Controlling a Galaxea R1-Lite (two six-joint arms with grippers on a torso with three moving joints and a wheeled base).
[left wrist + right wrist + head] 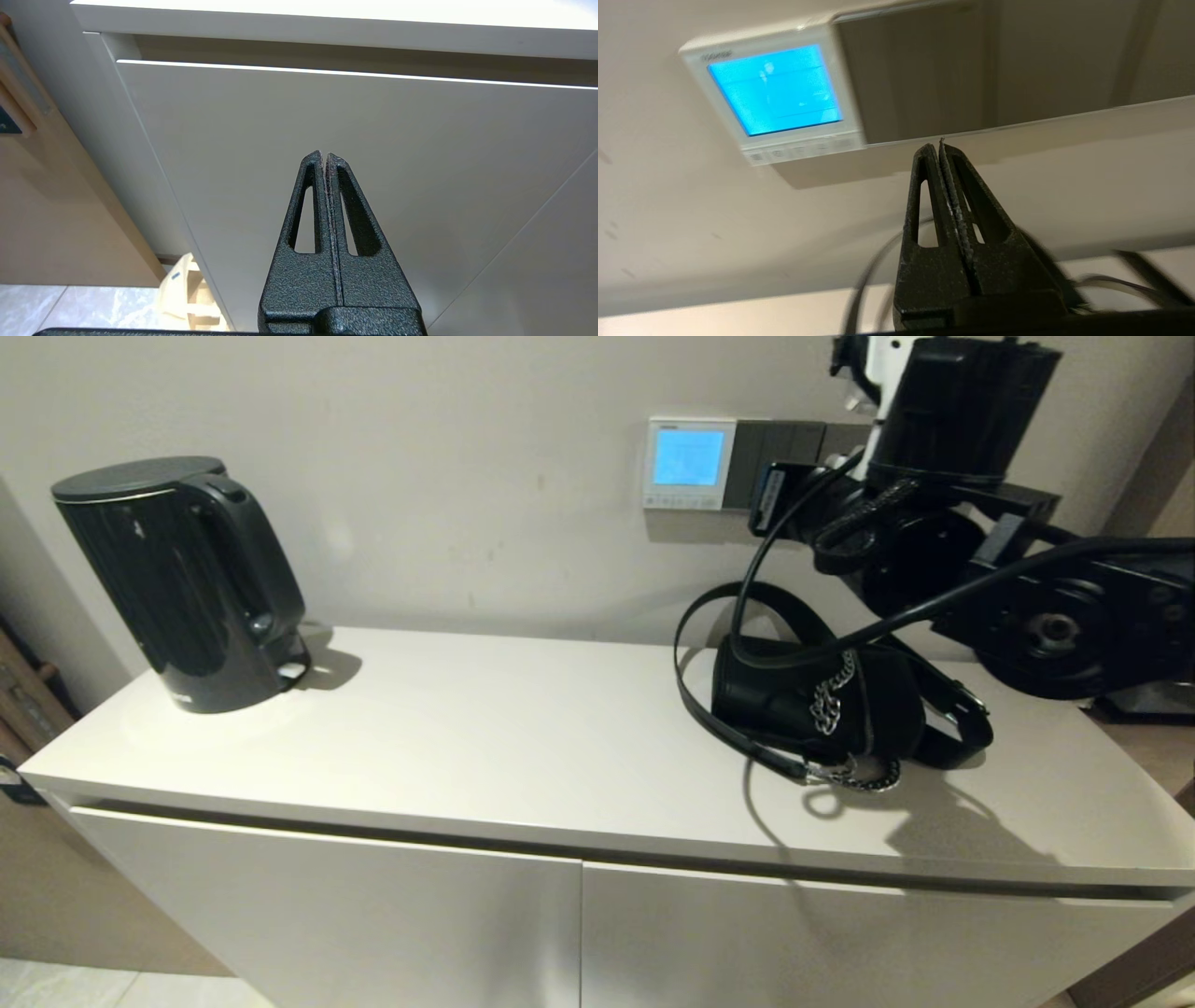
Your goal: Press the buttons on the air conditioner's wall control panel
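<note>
White plastic wall control panel (773, 95), square with a lit blue screen, hangs above the tabletop (523, 737). Right pincer (937, 145), pressed together, hovers near its buttons (801, 151). Left pincer (324, 156), likewise pressed together, faces the cabinet door (327, 116).

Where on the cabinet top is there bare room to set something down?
The wide stretch of cabinet top between the kettle and the black bag is bare, front to back. The right end is crowded: bag, strap loops, and the right arm overhead, its gripper near the wall panel.
</note>
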